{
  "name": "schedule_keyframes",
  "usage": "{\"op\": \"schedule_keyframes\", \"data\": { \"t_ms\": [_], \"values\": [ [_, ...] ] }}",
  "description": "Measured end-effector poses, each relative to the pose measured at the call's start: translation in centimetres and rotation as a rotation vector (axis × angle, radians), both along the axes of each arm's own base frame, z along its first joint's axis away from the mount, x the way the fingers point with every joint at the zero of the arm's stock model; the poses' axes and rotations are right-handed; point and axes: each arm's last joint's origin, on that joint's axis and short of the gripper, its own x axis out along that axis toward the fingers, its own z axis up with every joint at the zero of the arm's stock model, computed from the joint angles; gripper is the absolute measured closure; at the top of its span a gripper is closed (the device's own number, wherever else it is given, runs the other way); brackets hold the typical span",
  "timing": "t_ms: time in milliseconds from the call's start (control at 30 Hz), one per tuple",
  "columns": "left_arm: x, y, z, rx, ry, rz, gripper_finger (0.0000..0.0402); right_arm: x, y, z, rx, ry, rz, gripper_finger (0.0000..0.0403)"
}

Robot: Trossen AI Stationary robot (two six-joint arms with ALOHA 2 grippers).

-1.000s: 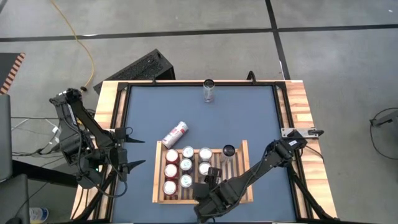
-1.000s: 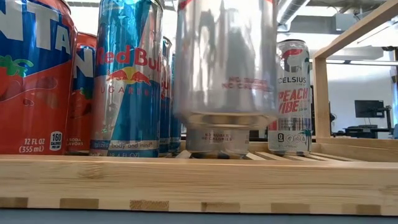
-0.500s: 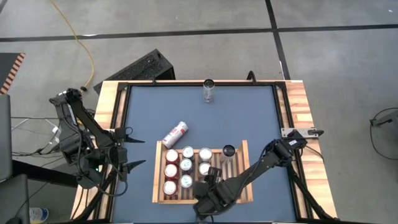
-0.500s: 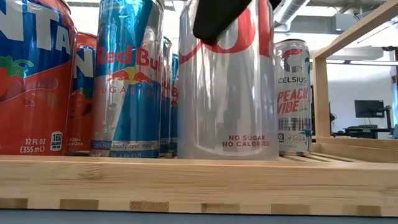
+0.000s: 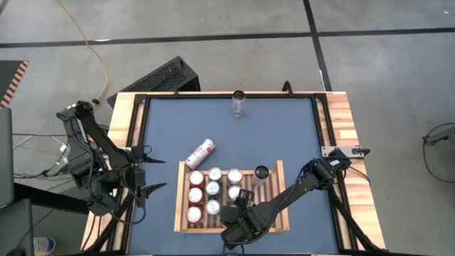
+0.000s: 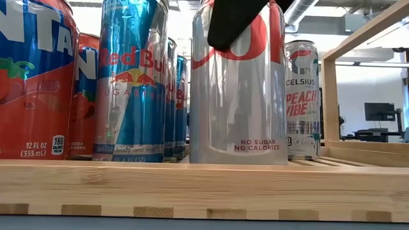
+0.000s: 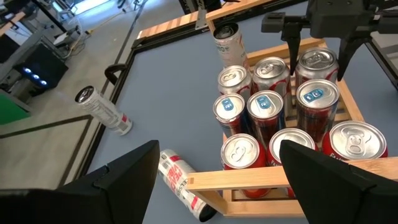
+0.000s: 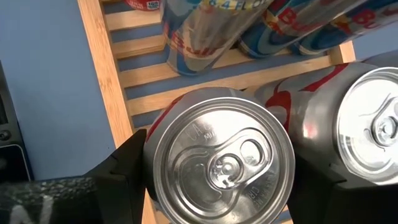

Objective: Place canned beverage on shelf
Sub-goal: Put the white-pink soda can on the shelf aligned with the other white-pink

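The light-wood shelf (image 5: 180,200) lies on the blue table and holds several upright cans in rows. My right gripper (image 5: 244,198) stands over its near right part, fingers on either side of a silver can (image 6: 236,96) that stands by the shelf's near rim (image 6: 204,185). In the right wrist view the can's top (image 8: 221,165) fills the space between the fingers. My left gripper (image 5: 151,171) waits open off the shelf's left side, holding nothing (image 7: 217,186). My right gripper has the silver can's upper part (image 8: 155,146) between its two fingers (image 8: 124,177), on opposite sides of the wall. The fingers come steeply from above. The can is upright, its bottom (image 6: 236,160) on the shelf's slats.
A white-and-red can (image 5: 201,153) lies on its side on the table just beyond the shelf's far left corner. Another can (image 5: 239,104) stands upright near the table's far edge. A tall white can (image 5: 261,172) stands at the shelf's far right corner, behind the silver one.
My right gripper has sunk with the silver can. The can hung clear above the slats a second ago; now it stands upright on them.
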Motion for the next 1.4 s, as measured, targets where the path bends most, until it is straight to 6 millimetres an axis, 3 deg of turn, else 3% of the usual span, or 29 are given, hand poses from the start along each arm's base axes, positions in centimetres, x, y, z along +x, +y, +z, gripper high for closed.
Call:
{"op": "schedule_keyframes", "data": {
  "t_ms": [733,1100,1400],
  "values": [
    [0.0,0.0,0.0,0.001,0.0,0.0,0.0081,0.02,0.3,0.56,0.076,0.012,0.0,0.0136],
    [-0.01,0.0,-0.01,0.001,0.0,0.0,0.0081,0.1,0.18,0.63,0.08,0.008,-0.015,0.0072],
    [-0.01,0.0,-0.01,0.001,0.0,0.0,0.0081,-0.45,-0.16,0.55,0.051,0.055,-0.049,0.0069]
  ]
}}
